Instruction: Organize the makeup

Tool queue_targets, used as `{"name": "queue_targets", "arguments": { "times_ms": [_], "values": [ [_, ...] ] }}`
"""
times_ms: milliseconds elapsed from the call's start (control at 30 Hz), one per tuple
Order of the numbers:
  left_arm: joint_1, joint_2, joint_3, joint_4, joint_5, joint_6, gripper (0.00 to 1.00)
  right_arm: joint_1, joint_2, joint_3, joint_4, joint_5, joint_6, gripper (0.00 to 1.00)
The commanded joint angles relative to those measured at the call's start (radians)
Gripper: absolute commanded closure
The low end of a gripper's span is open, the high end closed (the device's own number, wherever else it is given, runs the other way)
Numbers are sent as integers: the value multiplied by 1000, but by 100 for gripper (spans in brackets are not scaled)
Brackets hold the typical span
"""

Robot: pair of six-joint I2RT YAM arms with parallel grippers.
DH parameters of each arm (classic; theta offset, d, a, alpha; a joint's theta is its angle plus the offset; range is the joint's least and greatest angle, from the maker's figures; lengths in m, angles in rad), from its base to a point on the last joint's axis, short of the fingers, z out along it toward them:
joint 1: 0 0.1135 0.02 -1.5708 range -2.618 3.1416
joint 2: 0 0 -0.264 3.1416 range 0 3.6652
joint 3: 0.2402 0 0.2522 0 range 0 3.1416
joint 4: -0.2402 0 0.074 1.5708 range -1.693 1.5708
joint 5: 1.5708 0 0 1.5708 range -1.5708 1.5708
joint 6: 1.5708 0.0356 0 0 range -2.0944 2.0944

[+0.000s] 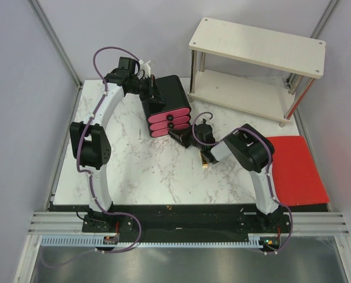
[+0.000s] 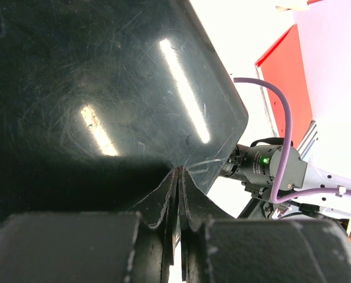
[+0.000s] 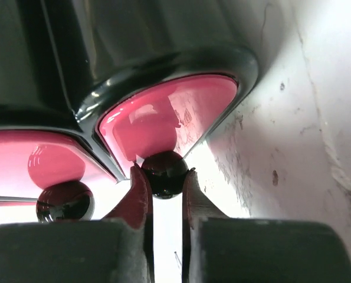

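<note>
The black box with three pink drawers (image 1: 166,106) stands mid-table. My right gripper (image 1: 179,135) (image 3: 164,175) is shut on the round black knob (image 3: 164,171) of the pink drawer (image 3: 163,121) nearest the marble. A second knob (image 3: 64,201) shows to its left. My left gripper (image 1: 153,94) (image 2: 180,172) is shut, its tips against the box's glossy black top (image 2: 104,88), with nothing between them. Of the makeup, only one small gold-and-black piece (image 1: 205,160) shows, lying on the table under my right arm.
A two-tier wooden shelf (image 1: 258,47) stands at the back right. A red mat (image 1: 296,168) lies along the right edge of the marble table (image 1: 157,171). Grey walls close in the left and the back.
</note>
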Motion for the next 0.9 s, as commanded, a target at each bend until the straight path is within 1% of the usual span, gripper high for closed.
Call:
{"name": "queue_targets", "arguments": {
  "times_ms": [0, 200, 367, 400, 533, 633, 667, 733, 867],
  "values": [
    [3, 123, -100, -256, -243, 121, 91, -5, 7, -36, -178, 58, 6, 100],
    [2, 128, -97, -254, -243, 119, 91, -3, -50, -126, -195, 20, 67, 100],
    [3, 132, -97, -249, -237, 118, 91, -3, -135, -197, -263, 8, 104, 100],
    [2, 134, -95, -249, -236, 118, 91, -3, -148, -203, -302, 0, 109, 100],
    [2, 137, -95, -246, -231, 118, 91, -3, -195, -203, -350, -41, 124, 100],
    [3, 138, -94, -243, -228, 118, 91, 0, -203, -200, -370, -89, 161, 100],
    [3, 142, -92, -245, -228, 118, 91, 0, -208, -201, -378, -97, 194, 100],
    [2, 143, -91, -245, -228, 118, 91, 6, -226, -209, -390, -100, 210, 100],
    [2, 138, -86, -243, -225, 115, 90, 5, -249, -194, -468, -101, 189, 100]
  ]
}}
